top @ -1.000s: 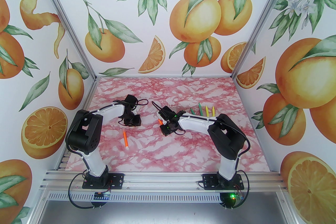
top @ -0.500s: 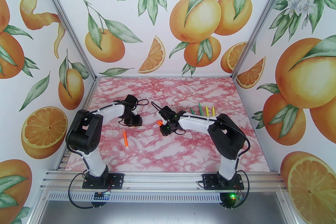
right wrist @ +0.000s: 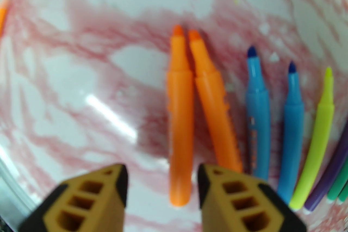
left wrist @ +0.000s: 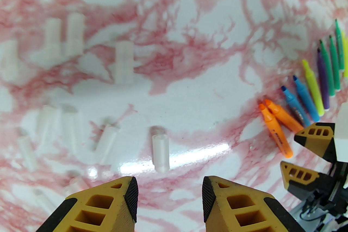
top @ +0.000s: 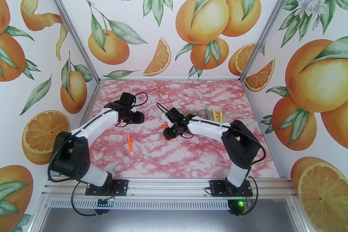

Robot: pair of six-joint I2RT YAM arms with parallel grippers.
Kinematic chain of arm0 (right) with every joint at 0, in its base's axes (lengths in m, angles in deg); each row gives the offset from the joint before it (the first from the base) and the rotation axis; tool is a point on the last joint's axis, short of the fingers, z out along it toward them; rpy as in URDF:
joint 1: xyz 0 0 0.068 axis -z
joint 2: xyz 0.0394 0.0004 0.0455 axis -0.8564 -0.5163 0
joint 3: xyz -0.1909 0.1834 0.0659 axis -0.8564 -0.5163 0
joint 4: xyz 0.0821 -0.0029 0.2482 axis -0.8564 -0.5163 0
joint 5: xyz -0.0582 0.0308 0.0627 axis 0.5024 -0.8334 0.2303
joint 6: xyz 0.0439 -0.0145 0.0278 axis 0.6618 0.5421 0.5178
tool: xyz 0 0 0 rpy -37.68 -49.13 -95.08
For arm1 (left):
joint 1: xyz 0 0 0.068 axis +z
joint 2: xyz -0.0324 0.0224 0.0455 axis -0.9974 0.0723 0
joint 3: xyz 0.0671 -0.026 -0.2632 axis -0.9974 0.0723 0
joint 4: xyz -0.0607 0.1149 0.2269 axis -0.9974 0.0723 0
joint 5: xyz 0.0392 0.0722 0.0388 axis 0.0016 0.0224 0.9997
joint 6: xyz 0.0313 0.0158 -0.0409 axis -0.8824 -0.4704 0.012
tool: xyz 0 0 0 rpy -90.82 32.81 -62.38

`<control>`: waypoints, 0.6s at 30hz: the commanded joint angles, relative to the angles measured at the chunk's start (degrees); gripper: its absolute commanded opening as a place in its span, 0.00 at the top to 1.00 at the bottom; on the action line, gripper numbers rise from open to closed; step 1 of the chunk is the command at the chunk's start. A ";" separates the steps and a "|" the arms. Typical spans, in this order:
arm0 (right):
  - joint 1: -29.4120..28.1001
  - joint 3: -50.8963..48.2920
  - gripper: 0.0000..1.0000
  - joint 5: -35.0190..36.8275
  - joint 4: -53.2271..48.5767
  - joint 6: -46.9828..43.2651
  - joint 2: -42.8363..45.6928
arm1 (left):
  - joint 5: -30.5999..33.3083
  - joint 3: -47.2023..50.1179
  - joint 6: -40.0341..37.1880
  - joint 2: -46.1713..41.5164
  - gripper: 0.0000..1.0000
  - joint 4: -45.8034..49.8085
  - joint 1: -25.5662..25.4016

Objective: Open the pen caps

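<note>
Both arms have just let go; left gripper [left wrist: 170, 192] spread above a clear cap [left wrist: 160, 153] on the tabletop [left wrist: 190, 105]; right gripper [right wrist: 162, 174] spread above the uncapped orange pen [right wrist: 179, 122]; lone orange pen [top: 130, 144] probably next.

Translucent white pen caps [left wrist: 160, 153], removed, lying scattered

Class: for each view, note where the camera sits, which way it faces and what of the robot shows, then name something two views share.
Top external: high behind the robot, facing down over the table; left arm, right arm show.
Left wrist: on the left arm, facing down at whitish cylinders; left end effector open at bottom, right end effector at right.
Right wrist: on the right arm, facing down at markers; right end effector open at bottom.
Shared: both wrist views show two orange markers.
</note>
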 commanded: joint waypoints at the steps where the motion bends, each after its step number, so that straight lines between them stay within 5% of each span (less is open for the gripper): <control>1: 0.29 -0.30 0.48 -2.64 2.49 -0.24 3.18 | 3.12 4.31 2.18 -3.78 0.54 0.88 1.11; 8: -2.37 -0.66 0.47 0.50 6.88 4.68 4.99 | 2.12 11.86 4.71 -11.52 0.52 -1.05 7.11; 18: -3.04 -0.10 0.47 1.20 8.62 4.87 3.33 | 3.56 22.85 14.48 -18.90 0.53 -1.54 6.71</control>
